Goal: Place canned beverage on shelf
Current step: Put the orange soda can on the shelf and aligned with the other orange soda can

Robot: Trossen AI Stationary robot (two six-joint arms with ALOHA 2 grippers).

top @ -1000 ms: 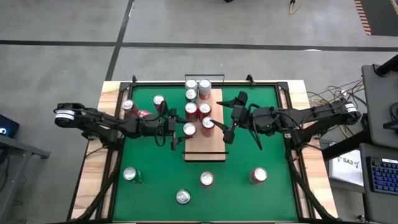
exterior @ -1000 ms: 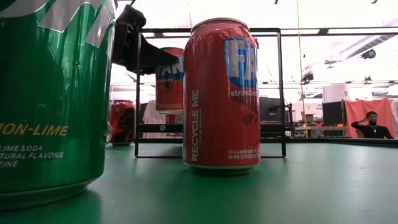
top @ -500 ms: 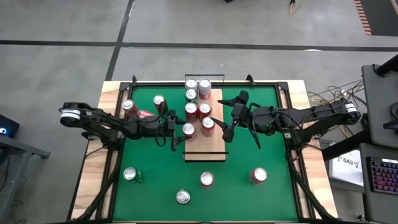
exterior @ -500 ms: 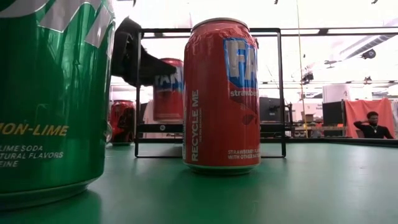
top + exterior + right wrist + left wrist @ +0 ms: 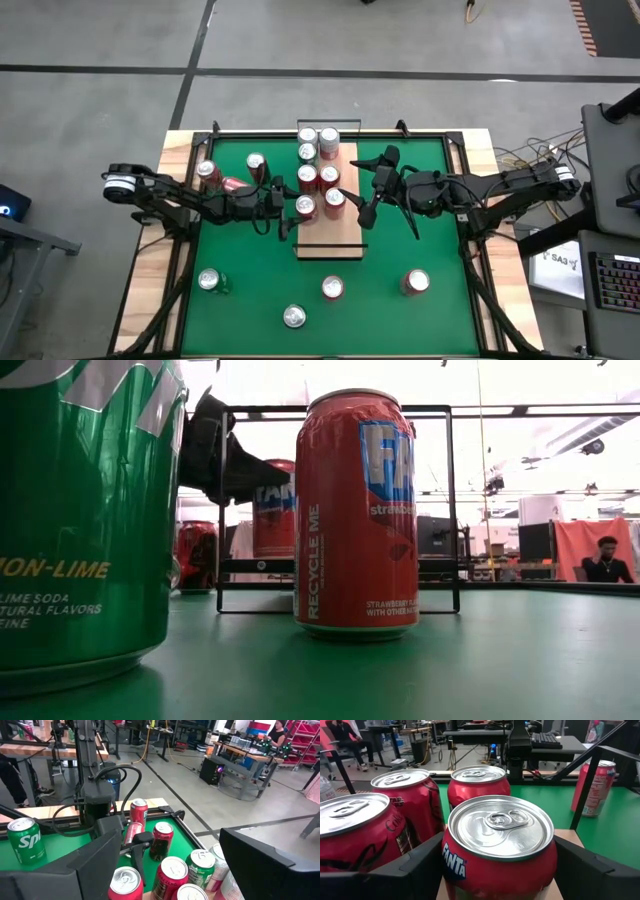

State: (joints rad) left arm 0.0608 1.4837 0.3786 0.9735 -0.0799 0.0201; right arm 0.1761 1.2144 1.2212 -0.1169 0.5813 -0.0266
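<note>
The shelf is a pale wood board with black rails, lying mid-table with several cans on its far half. My left gripper reaches in from the table's left and is shut on a red Fanta can at the board's left edge. In the low view this can shows behind the black shelf frame. My right gripper hangs open above the shelf's right side, its fingers wide apart with nothing between them. My left gripper pinches the Fanta can between its two fingers, one on each side wall below the top rim. The fingers lie level and come from the table's left. The can stands upright with its base down at the board; whether it rests there I cannot tell.
Beside the held can stand red cans on the shelf. On the green mat more cans stand: two upright and one lying at the far left, a green one near left, others along the near side.
My left gripper has gone down with the Fanta can. The can has stayed upright and sunk a little toward the shelf board. My right gripper has kept still.
</note>
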